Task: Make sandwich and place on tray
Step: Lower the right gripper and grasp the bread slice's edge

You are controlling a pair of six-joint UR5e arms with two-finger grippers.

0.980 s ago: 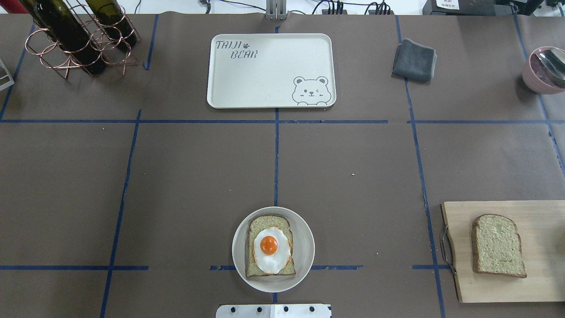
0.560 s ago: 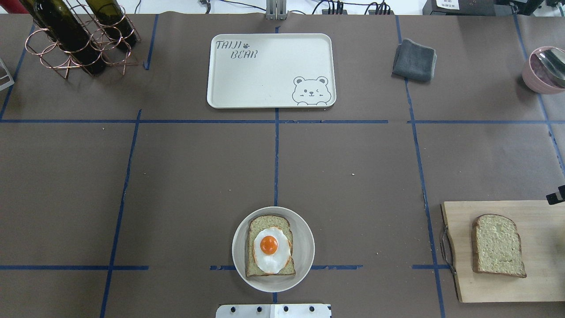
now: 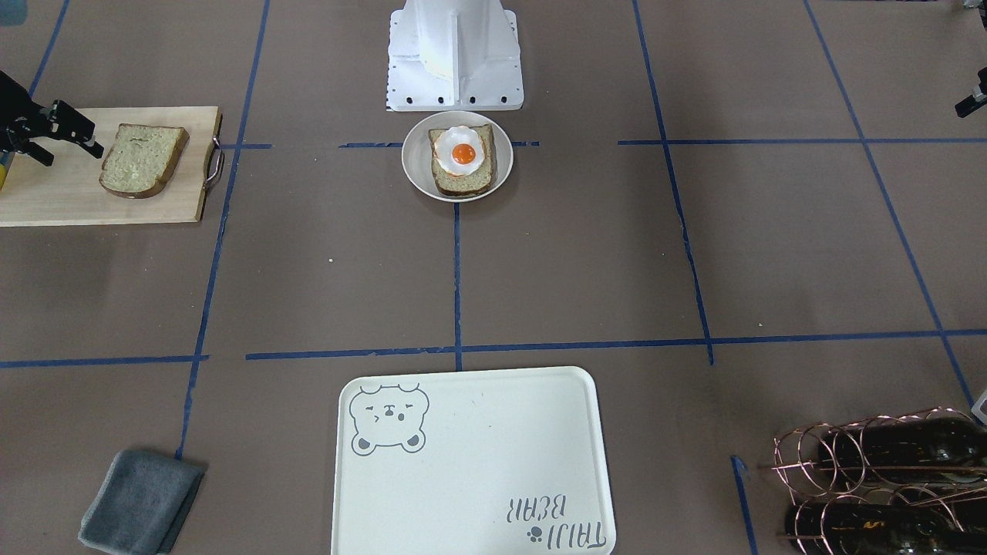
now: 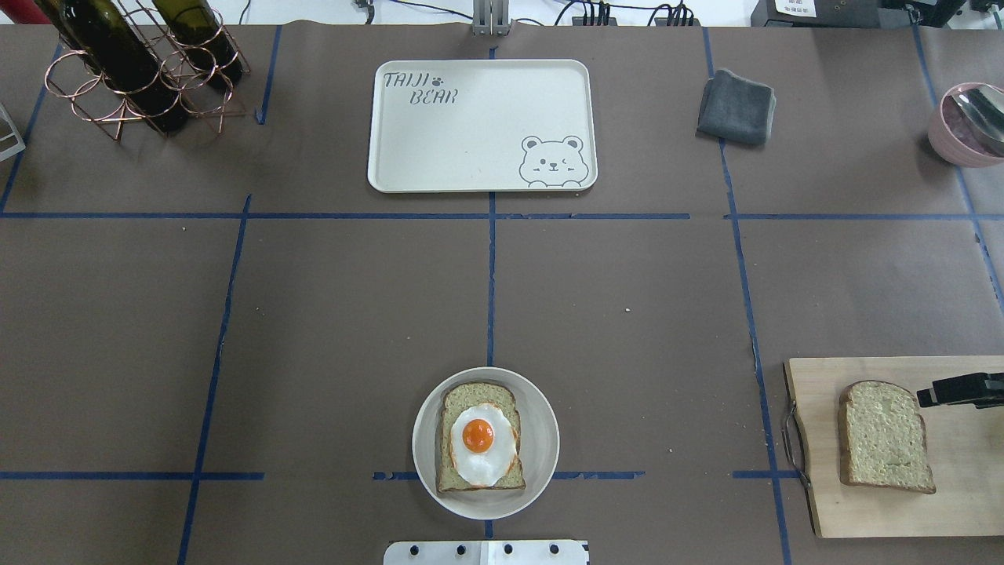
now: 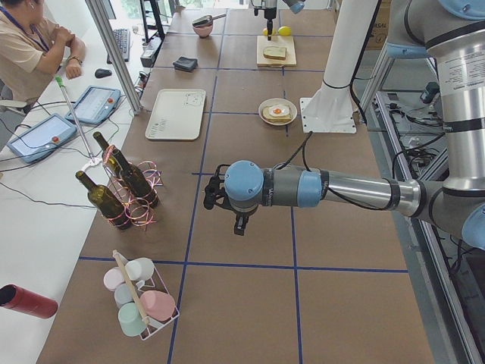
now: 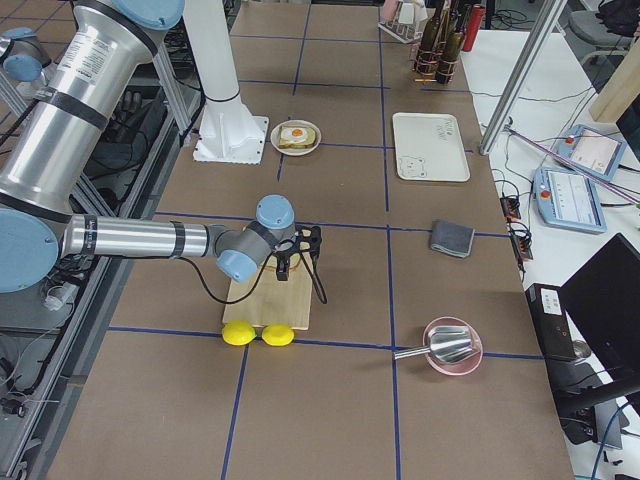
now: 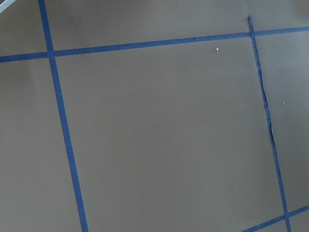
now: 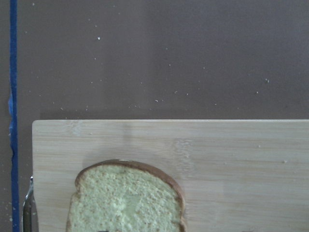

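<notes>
Hovering just beside the bare bread slice (image 4: 885, 436) on the right cutting board (image 4: 863, 518), right gripper (image 3: 74, 157) fingers are gaping, empty. Left gripper (image 5: 238, 224): open, empty, above bare table. Egg-topped slice (image 4: 478, 394) is sitting on near plate (image 4: 541, 439); tray (image 4: 478, 125) is lying far.

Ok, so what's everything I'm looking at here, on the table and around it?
tray: one, cream-white, far centre, nothing on it
plate: one, white, near centre
bread slices: two, greenish-tan, one on the cutting board, one on the plate
fried egg: one, white and orange, on the plate's slice
cutting board: one, pale wood, robot's right
lemons: two, yellow, by the board's outer end
cloth: one, grey, far right
bowl: one, pink, far right edge
wine bottles: at least two, dark green, copper rack, far left
cups: several, pastel, wire basket, left end
person: one, seated beyond the table
right gripper: one, black, open, over the board
left gripper: one, black, above bare table
</notes>
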